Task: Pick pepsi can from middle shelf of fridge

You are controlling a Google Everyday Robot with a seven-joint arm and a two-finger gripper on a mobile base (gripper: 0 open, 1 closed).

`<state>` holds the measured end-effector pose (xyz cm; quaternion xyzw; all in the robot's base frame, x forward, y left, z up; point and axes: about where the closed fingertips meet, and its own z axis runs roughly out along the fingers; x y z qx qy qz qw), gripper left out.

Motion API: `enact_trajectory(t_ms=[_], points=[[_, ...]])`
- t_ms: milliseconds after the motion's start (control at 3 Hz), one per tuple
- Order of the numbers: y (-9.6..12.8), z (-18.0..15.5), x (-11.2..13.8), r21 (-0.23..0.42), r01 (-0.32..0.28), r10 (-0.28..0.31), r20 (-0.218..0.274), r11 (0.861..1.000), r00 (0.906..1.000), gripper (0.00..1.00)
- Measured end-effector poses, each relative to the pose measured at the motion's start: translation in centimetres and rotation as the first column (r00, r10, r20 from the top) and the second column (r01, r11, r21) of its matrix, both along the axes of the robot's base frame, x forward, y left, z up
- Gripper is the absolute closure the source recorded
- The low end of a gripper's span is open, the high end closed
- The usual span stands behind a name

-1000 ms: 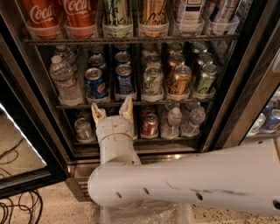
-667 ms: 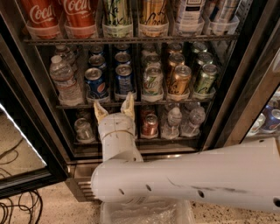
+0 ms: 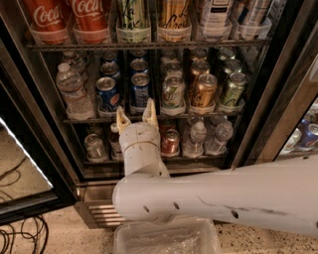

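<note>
Speckled floor [image 3: 54, 230] and loose cables [image 3: 20, 238] lie before the open fridge [image 3: 278, 99] you face. Your pepsi can [image 3: 140, 89] stands upright at the front of its row on the middle shelf [image 3: 198, 115]. It is just right of a blue can with a round logo [image 3: 107, 93] and left of a pale green can [image 3: 173, 92]. Your claw [image 3: 135, 115] sits just below it at the shelf edge, fingers spread wide and pointing level toward the fridge, holding nothing. A water bottle [image 3: 74, 92] stands at the shelf's left end. Red Coca-Cola cans [image 3: 89, 15] stand on the shelf above.
</note>
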<state>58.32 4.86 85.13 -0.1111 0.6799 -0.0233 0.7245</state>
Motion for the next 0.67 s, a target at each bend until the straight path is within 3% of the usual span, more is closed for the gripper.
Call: enact_trajectory(t_ms=[667], points=[[-0.6,-0.8,2.1,0.009,-0.018,0.018,0.014,1.0,0.9997,0.38]])
